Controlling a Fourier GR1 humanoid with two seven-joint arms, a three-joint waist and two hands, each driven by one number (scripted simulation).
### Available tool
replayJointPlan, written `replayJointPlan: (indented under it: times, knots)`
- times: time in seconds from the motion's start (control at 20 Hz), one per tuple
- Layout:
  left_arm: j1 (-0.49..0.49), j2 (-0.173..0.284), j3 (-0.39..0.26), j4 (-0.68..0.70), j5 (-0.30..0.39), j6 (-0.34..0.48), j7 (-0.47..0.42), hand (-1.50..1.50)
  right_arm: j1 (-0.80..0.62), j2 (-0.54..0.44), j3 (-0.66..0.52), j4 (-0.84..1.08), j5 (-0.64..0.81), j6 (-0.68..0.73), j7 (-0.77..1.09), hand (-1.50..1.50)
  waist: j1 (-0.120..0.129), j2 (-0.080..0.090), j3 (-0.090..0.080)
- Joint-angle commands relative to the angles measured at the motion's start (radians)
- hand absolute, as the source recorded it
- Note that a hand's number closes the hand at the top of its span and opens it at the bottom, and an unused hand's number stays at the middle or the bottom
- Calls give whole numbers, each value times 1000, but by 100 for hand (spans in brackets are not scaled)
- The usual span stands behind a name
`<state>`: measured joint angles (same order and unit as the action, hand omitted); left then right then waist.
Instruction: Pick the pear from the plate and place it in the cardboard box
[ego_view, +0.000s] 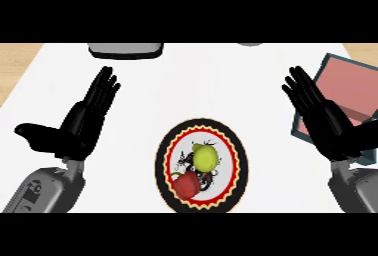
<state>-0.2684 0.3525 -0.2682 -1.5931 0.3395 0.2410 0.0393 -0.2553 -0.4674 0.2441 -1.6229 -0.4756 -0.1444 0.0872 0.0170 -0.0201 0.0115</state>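
Note:
A yellow-green pear (206, 157) lies on a round plate (237, 167) with a black rim and a red and yellow zigzag border, near the counter's front middle. A dark red fruit (187, 184) sits on the same plate, touching the pear's lower left side. The box (347, 82), with teal walls and a pink inside, stands at the right edge, partly hidden behind my right hand. My left hand (83, 122) is open at the left, fingers straight and pointing away. My right hand (325, 117) is open at the right, between the plate and the box. Neither hand touches anything.
A grey object (125, 49) sits at the counter's far edge, left of middle. A small grey thing (249, 44) shows at the far edge near the middle. Wooden floor (15, 65) lies beyond the white counter's left side.

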Motion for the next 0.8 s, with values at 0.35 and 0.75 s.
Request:
replayJointPlan:
  times: [0.35,0.75]
  knots:
    - [-62,142,-95,39,-166,-150,-73,0,-502,-204,197,158,184,323,242,-150,85,46,-19]
    - [-39,164,-66,52,-173,-181,-108,0,-651,-123,296,424,333,610,-129,-150,56,37,-11]
